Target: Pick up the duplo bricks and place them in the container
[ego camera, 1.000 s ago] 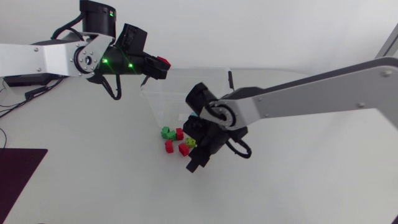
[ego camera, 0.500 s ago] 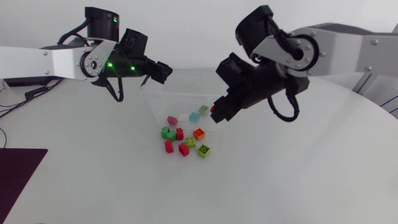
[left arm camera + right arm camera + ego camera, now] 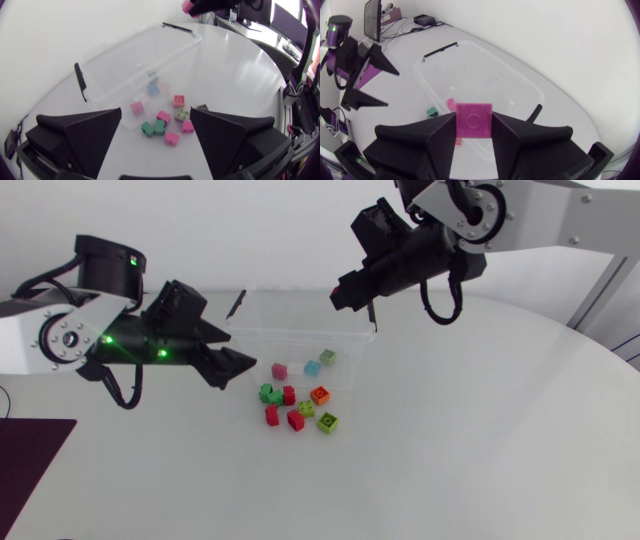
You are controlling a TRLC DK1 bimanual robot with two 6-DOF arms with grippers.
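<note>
Right jaws clamp pink brick (image 3: 474,120), raised near container (image 3: 490,75) far rim. Best, I judge: centre over opening, lower a little, then release, so brick misses rim. Container holds three bricks (image 3: 312,367): pink, blue, green. Beyond, loose bricks (image 3: 297,418) on desk (image 3: 470,450); left jaws wide, empty, beside them.

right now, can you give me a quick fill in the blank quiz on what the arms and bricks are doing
The right end effector is shut on a ____ brick. The left end effector is ____, with nothing between its fingers. The orange brick lies ____ the container.
Missing words: pink; open; outside.
</note>
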